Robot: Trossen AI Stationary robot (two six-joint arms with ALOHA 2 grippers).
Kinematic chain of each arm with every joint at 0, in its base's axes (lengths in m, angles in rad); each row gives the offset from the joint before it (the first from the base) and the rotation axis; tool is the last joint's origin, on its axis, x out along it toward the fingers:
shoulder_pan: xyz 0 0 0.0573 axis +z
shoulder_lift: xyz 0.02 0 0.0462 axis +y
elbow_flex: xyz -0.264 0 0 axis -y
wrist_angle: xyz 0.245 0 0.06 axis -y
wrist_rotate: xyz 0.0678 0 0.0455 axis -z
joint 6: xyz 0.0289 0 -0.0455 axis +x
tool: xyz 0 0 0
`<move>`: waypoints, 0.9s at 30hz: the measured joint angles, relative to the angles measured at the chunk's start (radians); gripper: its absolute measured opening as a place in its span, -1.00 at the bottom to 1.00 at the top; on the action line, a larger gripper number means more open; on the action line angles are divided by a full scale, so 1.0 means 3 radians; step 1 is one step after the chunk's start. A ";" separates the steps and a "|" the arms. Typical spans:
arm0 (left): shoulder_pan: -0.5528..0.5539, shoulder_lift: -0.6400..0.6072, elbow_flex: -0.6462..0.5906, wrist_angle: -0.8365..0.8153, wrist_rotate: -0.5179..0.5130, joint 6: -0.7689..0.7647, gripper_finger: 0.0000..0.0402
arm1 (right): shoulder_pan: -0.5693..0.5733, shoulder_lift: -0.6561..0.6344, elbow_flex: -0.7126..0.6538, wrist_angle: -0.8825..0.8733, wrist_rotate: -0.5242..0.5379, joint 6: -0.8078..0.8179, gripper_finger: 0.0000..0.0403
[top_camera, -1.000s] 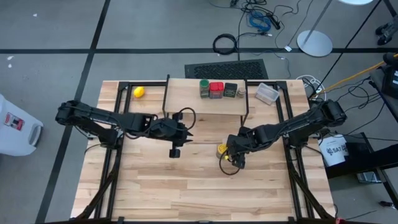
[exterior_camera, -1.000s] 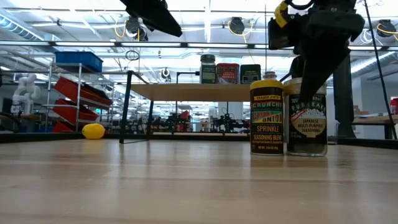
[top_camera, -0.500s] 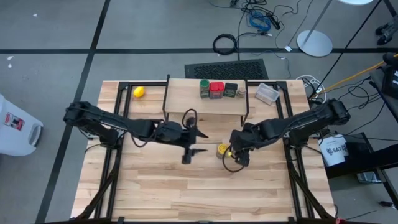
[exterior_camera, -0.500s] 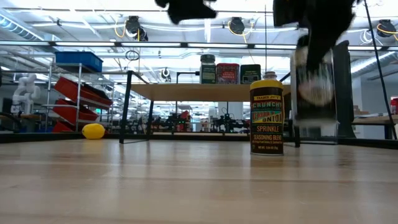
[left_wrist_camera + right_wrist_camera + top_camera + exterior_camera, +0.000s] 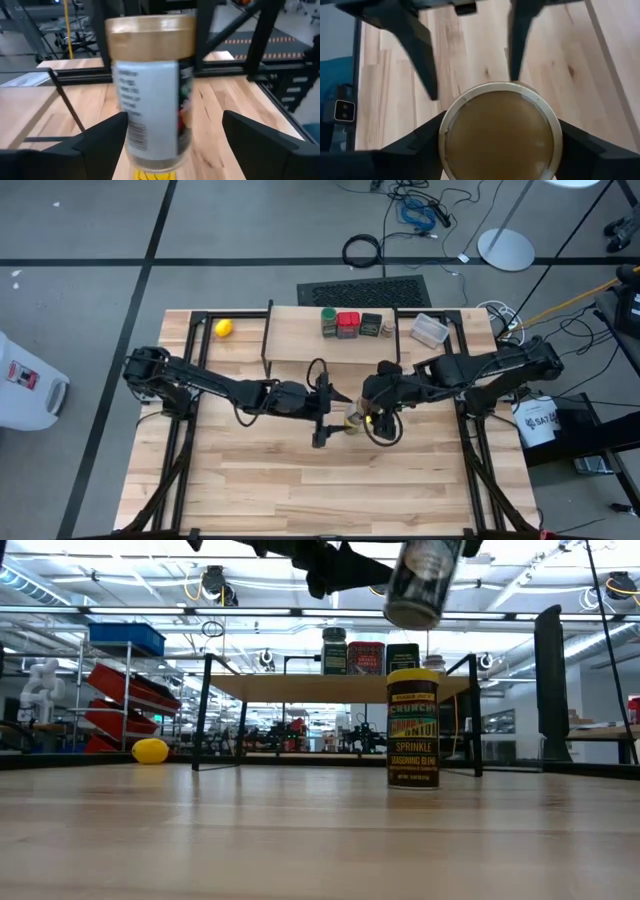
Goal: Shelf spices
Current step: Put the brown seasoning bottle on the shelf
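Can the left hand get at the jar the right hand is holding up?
Probably yes. The left hand is open and level with the raised jar, which shows between its fingers with nothing in front. The right hand seems to grip near the lid, so the body looks free.

the table (image 5: 260,470) is pale wooden planks, smooth with a soft sheen in the low view, grain and darker knots plain in the right wrist view. the shelf (image 5: 300,340) at upper centre of the high view has the same light wood top on thin black metal legs. the tan-lidded jar (image 5: 152,95) looks like clear glossy plastic with a paper label, its lid (image 5: 500,132) a dull metallic gold with a raised rim. the yellow-lidded jar (image 5: 413,730) wears a glossy printed label. the left gripper (image 5: 322,420) and right gripper (image 5: 375,405) look matt black plastic.
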 joint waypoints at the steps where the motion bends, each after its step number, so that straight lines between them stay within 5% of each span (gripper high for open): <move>1: 0.0013 0.0005 0.0000 0.0024 0.0000 -0.0025 0.68 | -0.0015 0.0000 0.0007 0.0016 -0.0001 -0.0034 0.31; 15: 0.0220 0.0023 0.0003 0.0009 0.0125 -0.0177 0.67 | -0.0149 0.0129 0.0009 0.0373 -0.0014 -0.0465 0.31; 27: 0.0245 0.0023 0.0003 0.0032 0.0081 0.0053 0.40 | -0.0211 0.0146 0.0009 0.0400 -0.0015 -0.0553 0.34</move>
